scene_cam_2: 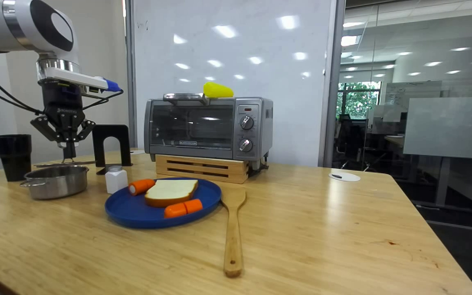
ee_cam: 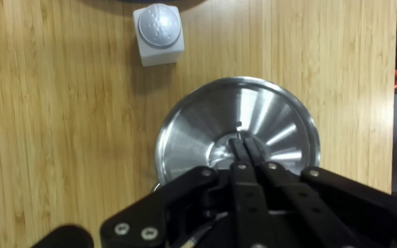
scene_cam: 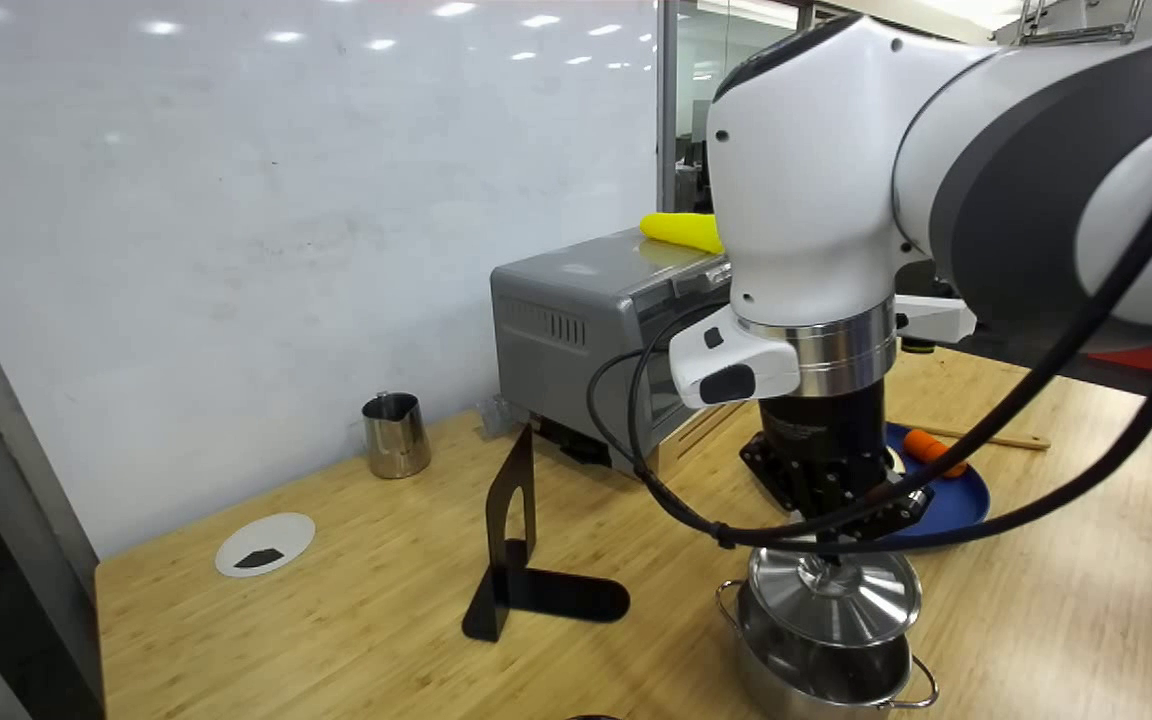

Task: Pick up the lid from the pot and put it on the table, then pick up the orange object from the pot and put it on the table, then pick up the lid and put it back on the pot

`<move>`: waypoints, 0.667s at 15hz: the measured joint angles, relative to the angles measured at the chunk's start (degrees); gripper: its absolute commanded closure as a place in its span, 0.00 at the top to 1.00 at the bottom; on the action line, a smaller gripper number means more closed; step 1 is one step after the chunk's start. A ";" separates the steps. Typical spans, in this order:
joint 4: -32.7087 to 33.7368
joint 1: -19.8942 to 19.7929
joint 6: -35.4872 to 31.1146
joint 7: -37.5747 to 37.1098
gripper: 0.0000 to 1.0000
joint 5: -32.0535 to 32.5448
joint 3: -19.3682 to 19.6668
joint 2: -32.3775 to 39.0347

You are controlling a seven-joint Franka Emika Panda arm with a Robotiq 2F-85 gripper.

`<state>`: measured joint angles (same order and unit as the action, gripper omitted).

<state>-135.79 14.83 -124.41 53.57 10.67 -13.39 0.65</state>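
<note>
Lid (scene_cam: 848, 606) (round, shiny steel) hangs from the gripper (scene_cam_2: 69, 155).

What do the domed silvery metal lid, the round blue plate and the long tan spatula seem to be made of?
Domed silvery metal lid: likely stainless steel, polished; bright streaks fan across it. Round blue plate: perhaps plastic, matte and evenly coloured, though other materials are possible. Long tan spatula: probably wood, smooth and low-sheen, from its warm brown tone.

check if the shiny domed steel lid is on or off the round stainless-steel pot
Off, held by the black two-fingered gripper: in an exterior view, the open inside of the pot shows below the lid.
</note>
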 measured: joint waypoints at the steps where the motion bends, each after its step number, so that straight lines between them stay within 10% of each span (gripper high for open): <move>1: 0.00 0.00 0.00 0.00 0.01 0.00 0.00 0.00; 10: -1.81 1.79 -2.04 -0.73 0.01 -0.11 -2.69 -0.73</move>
<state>-137.60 16.62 -126.45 52.83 10.56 -16.07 -0.09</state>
